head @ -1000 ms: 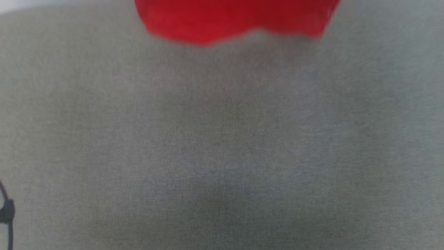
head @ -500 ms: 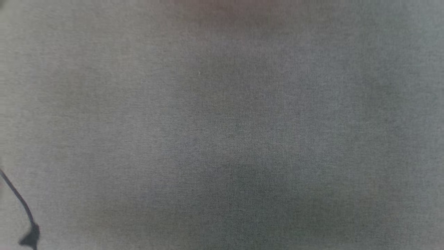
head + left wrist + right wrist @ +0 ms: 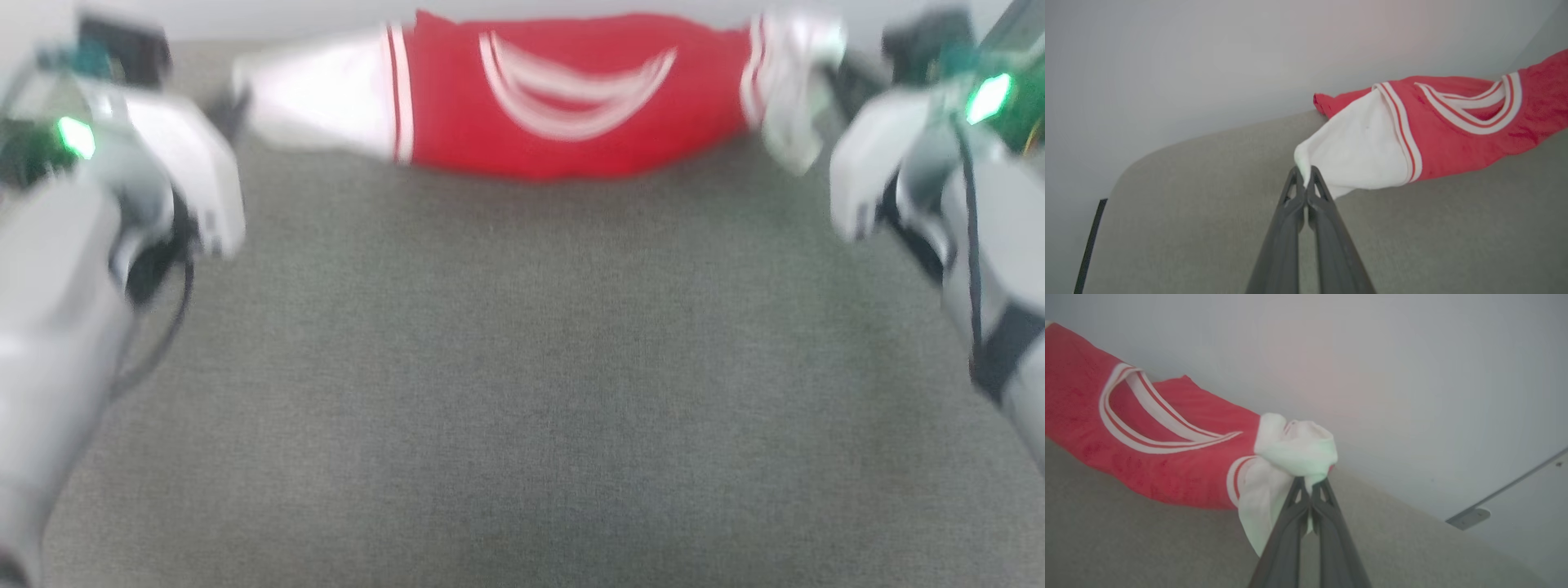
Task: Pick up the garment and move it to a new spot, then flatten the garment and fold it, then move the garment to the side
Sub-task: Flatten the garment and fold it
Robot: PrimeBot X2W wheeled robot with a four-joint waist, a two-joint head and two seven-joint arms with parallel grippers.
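Here, garment [image 3: 457, 122] between both hands [image 3: 1303, 174] [image 3: 1311, 485].

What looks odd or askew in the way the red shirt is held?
The garment is gripped unevenly. The right tool pinches a crumpled wad of white sleeve, while the left tool holds the other sleeve by its tip, drawn smooth. Nothing looks torn or spilled.

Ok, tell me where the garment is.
The garment is at the far middle of the grey surface in the head view, by the pale wall, strung between the left gripper and right gripper, which pinch its sleeves.
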